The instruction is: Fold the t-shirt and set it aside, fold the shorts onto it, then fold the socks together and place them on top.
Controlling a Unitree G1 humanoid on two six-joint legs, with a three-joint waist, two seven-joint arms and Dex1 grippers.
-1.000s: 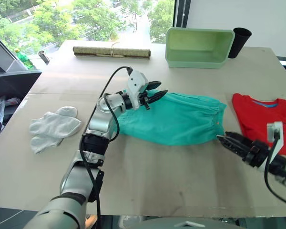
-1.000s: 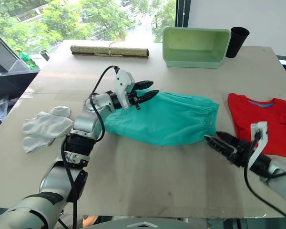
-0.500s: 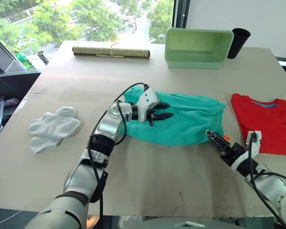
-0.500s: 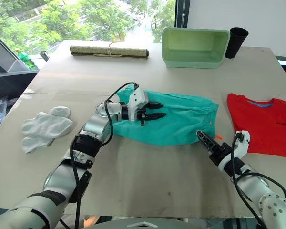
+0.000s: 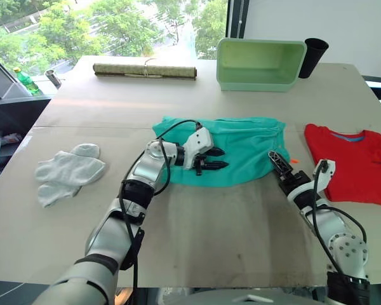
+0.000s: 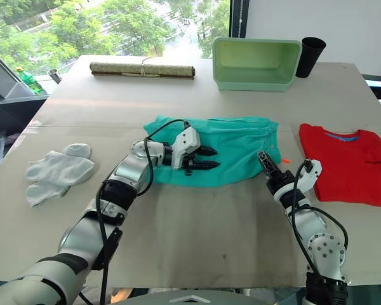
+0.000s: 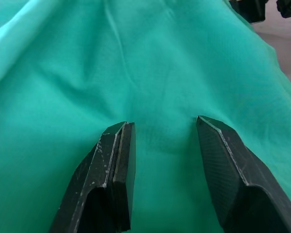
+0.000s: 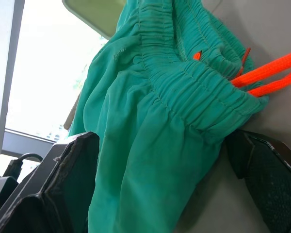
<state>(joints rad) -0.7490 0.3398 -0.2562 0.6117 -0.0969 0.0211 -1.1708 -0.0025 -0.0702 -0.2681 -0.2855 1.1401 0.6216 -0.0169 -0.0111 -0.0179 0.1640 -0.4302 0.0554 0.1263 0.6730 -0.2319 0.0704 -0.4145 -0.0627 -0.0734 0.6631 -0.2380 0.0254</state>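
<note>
The shorts (image 5: 232, 149) lay flatter and more compact than a second earlier, their near edge drawn back toward the far side into a tidy band at the table's (image 5: 209, 254) centre, which suggested a fold of the shorts had just been made or pressed down. The left gripper (image 5: 214, 159), which a second before had hovered at the shorts' far left corner, had come down over the cloth's middle with its fingers (image 7: 119, 160) parted and nothing between them. The right gripper (image 6: 265, 161) had moved from the near right of the table up to the waistband end, beside the orange drawstring (image 8: 262, 77), its fingers spread wide around the gathered edge without closing. The folded t-shirt (image 5: 349, 159) lay set aside at the right and the socks (image 5: 66, 171) waited at the left, both unmoved.
</note>
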